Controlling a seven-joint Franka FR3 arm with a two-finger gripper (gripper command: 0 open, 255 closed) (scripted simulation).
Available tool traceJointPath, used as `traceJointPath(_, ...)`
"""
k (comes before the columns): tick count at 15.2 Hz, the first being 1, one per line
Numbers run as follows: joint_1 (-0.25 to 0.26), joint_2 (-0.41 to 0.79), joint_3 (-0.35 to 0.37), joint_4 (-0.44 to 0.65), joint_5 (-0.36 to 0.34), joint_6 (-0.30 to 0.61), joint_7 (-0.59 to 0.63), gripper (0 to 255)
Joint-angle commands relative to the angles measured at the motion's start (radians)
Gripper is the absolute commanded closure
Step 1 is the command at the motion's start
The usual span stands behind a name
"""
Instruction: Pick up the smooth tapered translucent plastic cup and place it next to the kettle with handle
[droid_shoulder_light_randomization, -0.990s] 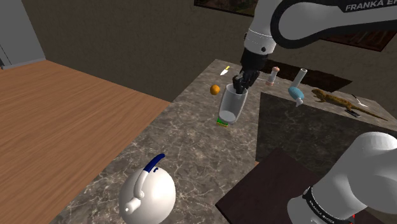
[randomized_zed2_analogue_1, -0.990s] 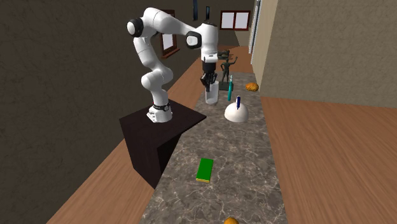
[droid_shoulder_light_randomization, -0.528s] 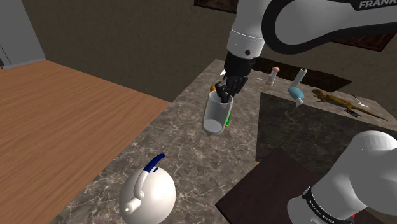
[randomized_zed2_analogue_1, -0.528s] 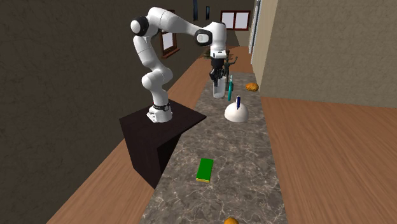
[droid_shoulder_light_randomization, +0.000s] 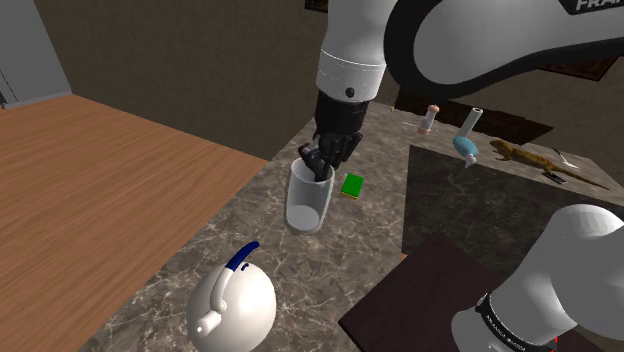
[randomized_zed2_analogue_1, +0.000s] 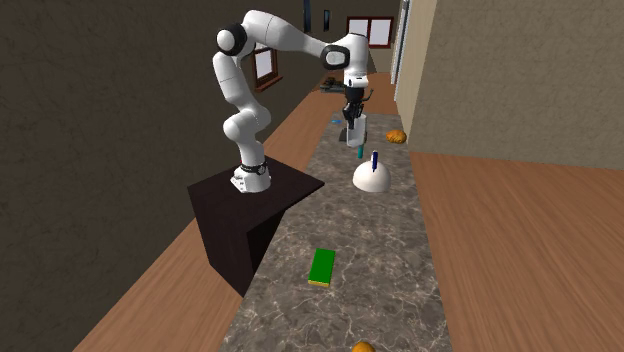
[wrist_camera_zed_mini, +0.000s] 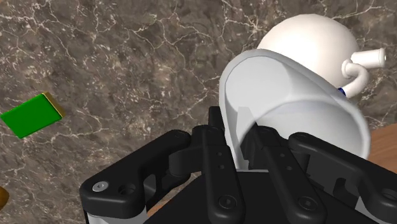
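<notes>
gripper: we see the black gripper clamped on the rim of the cup, with one finger inside the mouth and one outside; in the wrist view the cup's wall runs between the two fingers.
cup: the pale, whitish translucent cup hangs below the gripper, mouth up and slightly tilted, narrowing toward its base. it sits over the marbled desk; we cannot tell whether its base touches the surface.
kettle: the white domed kettle with a dark blue handle stands on the desk, nearer than the cup and toward the shoulder view's left, apart from it. in the wrist view we see it just past the cup's far rim, spout and handle showing.
green block: a flat green block lies on the desk just to the shoulder view's right of the cup.
far things: a small bottle, a blue and white object and a lizard figure lie at the far right of the shoulder view, well apart from the cup.
stand: the dark stand sits at the near right.
floor: a wooden floor spreads to the left of the desk.
</notes>
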Motion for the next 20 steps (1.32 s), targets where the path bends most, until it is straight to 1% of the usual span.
traceJointPath(1, 0.005, 0.009, 0.013, -0.016, 0.001, 0.025, 0.019, 255)
traceJointPath(20, 0.001, 0.105, 0.044, -0.192, -0.024, 0.292, 0.056, 255)
